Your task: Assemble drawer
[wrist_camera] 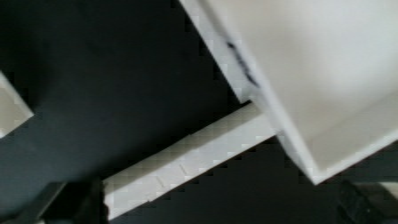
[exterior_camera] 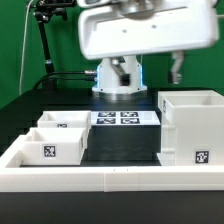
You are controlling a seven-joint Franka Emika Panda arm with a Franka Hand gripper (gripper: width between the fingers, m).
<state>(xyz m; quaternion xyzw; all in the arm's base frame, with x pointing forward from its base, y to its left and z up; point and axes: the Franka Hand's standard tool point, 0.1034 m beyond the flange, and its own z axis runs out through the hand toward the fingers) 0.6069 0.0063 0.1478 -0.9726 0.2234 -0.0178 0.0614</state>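
Observation:
The large hollow white shell (exterior_camera: 190, 125) of the drawer stands at the exterior view's right, with a tag on its front. Two small shallow white trays (exterior_camera: 62, 122) (exterior_camera: 50, 148) lie one behind the other at the exterior view's left, each tagged. My gripper (exterior_camera: 176, 68) hangs high above the table, over the front, right of the middle, and above the shell. In the wrist view its dark fingertips (wrist_camera: 63, 200) sit far apart at the frame's corners with nothing between them, so my gripper (wrist_camera: 217, 208) is open and empty. The shell's white wall (wrist_camera: 320, 80) fills much of that view.
The marker board (exterior_camera: 122, 118) lies flat at the middle back between the trays and the shell. A long low white border wall (exterior_camera: 110, 180) runs along the front and also shows in the wrist view (wrist_camera: 187, 165). The arm's base (exterior_camera: 120, 75) stands behind.

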